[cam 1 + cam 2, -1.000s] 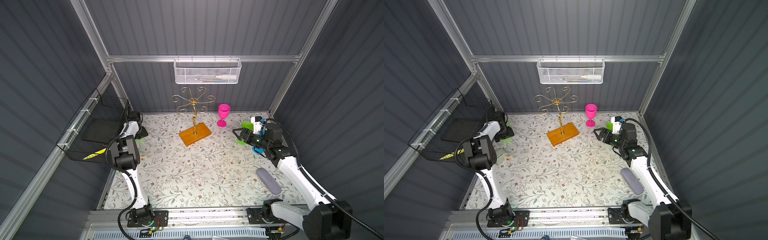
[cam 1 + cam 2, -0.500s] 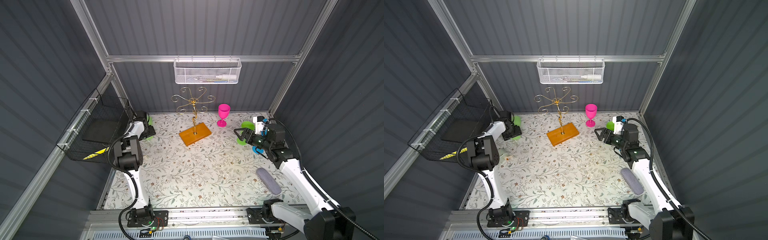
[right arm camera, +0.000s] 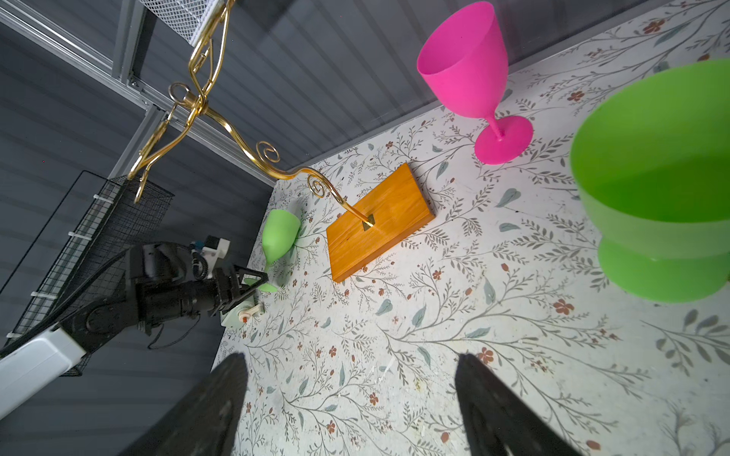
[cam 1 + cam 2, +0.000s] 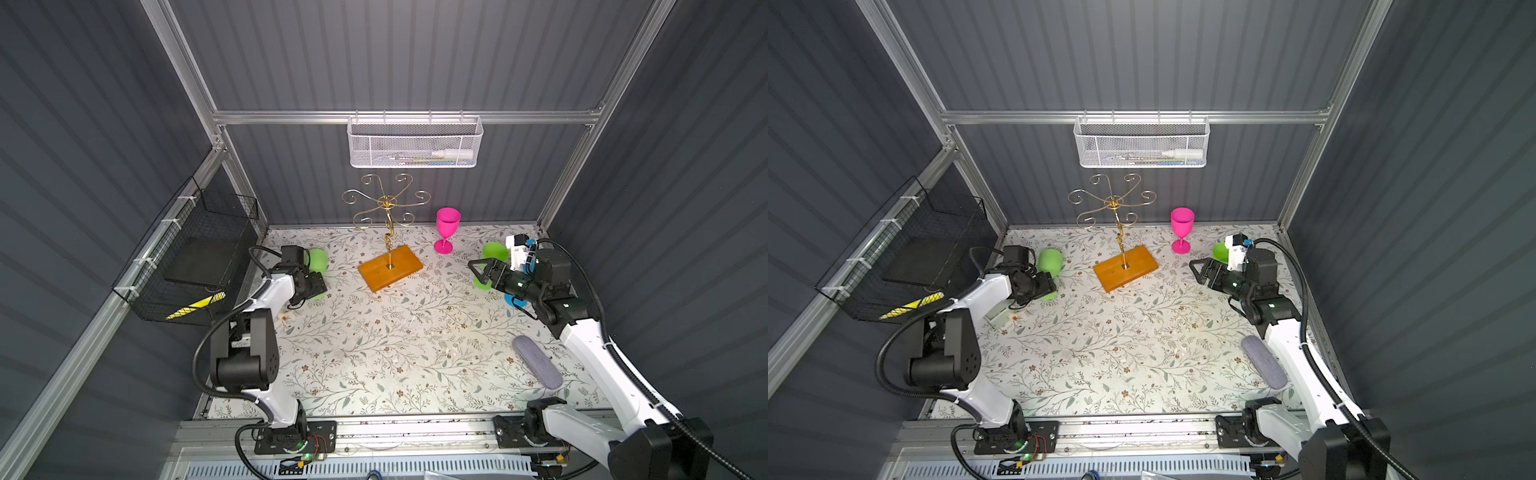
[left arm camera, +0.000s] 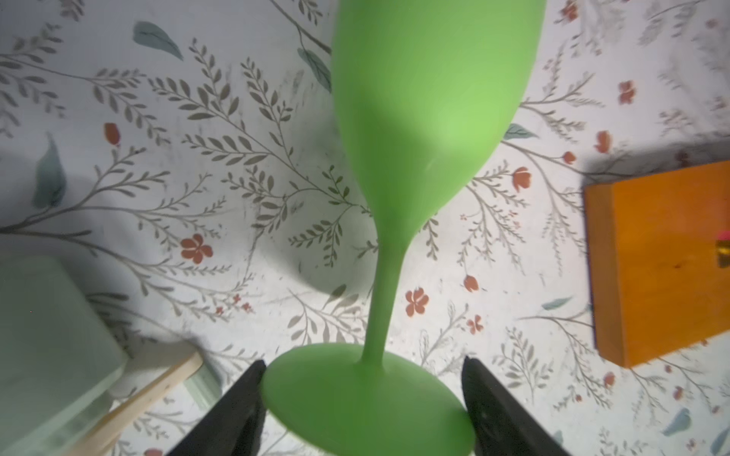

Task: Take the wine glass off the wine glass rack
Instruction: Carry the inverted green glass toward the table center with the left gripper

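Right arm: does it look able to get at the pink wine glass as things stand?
Probably yes. The right gripper is open and empty, with bare table between it and the upright pink wine glass; the green bowl sits beside it, not between.

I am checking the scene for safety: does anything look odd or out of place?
Nothing is spilled or broken. Only the green wine glass looks precarious: the left gripper pinches just its foot's edges.
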`<state>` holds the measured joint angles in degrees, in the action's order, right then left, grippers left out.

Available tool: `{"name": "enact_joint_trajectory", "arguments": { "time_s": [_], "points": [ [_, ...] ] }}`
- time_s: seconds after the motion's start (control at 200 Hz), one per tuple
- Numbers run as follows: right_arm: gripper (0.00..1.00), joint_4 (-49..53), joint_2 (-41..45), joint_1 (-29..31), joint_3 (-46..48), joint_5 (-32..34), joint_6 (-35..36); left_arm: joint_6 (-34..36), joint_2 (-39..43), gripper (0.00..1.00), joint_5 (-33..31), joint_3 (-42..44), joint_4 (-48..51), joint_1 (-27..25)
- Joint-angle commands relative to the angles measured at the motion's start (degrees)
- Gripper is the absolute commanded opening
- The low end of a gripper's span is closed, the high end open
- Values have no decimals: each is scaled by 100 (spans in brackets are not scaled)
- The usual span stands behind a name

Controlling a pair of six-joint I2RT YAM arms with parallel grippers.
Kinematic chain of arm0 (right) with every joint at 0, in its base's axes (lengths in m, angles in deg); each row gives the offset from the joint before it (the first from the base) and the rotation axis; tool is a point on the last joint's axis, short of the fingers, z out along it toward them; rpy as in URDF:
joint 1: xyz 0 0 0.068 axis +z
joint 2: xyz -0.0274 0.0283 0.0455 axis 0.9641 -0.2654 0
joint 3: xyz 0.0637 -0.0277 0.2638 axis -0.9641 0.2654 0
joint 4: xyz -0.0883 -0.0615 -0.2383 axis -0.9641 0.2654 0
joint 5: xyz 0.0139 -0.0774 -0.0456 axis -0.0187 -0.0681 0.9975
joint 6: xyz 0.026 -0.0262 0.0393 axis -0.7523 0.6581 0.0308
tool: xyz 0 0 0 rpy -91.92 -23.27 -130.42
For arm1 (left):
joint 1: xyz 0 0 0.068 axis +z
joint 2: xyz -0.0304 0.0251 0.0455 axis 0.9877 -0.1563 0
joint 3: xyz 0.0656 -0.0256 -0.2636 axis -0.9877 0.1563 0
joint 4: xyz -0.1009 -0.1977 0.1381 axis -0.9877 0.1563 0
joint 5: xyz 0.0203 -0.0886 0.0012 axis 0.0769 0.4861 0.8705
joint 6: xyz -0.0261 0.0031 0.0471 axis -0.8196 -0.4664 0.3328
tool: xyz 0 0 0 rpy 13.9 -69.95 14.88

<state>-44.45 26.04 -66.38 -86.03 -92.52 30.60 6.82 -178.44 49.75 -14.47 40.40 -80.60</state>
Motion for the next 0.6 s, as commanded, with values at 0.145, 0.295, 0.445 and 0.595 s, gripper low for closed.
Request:
{"name": "enact_joint_trajectory", "arguments": {
  "time_s": [0.145, 0.295, 0.445, 0.595],
  "points": [
    [85, 240, 111, 72, -198, -257, 121, -78, 1441, 19, 564, 1275, -1575, -84],
    [84, 500, 94, 242, -309, -264, 204, -177, 1693, 17, 1115, 1706, -1798, -149],
    [84, 726, 158, 370, -281, -138, 293, -231, 1761, 16, 1301, 2038, -1676, -417],
    [84, 710, 251, 383, -138, -69, 242, -433, 1683, 16, 1356, 2491, -1921, -691]
  ]
}}
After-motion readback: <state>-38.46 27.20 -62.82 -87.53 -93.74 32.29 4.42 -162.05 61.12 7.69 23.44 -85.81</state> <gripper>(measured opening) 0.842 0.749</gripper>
